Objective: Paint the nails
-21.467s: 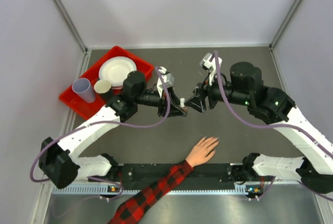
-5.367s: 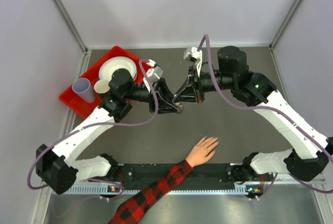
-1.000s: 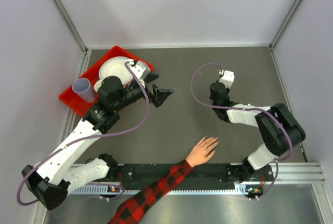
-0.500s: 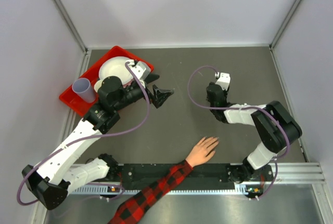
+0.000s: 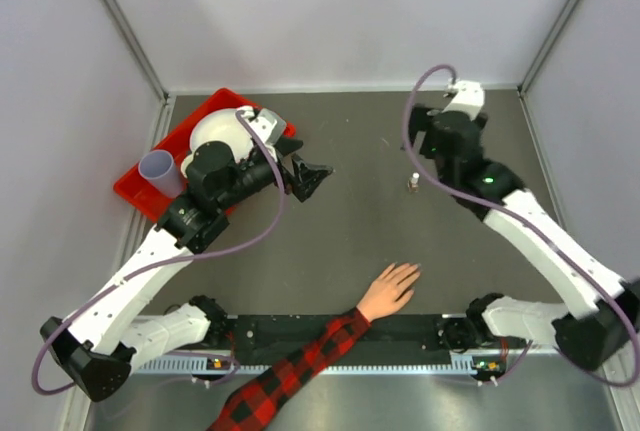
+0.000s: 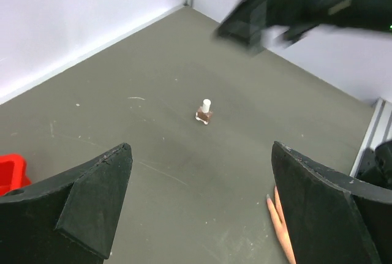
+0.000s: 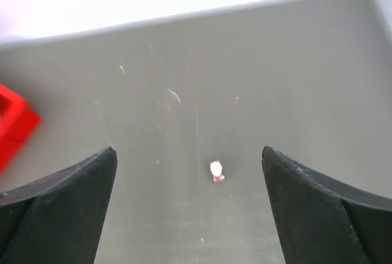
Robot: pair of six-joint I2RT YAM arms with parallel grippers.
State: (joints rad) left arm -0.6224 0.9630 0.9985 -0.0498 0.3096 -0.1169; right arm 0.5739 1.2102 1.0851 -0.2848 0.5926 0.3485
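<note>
A peach-coloured hand with a red-and-black plaid sleeve lies palm down at the near edge, fingers spread; its nails are tiny and pale. Two fingers show in the left wrist view. A small nail polish bottle with a white cap stands alone on the table. My right gripper hangs open well above the bottle, nothing between its fingers. My left gripper is open and empty, left of the bottle and facing it.
A red tray at the far left holds a white plate and a lavender cup; its corner shows in the right wrist view. White walls close in the grey table. The right arm appears blurred in the left wrist view.
My right gripper has opened and let go of the bottle, then lifted up and back from it. The bottle stays standing on the table. The left arm has moved up and back toward the tray.
</note>
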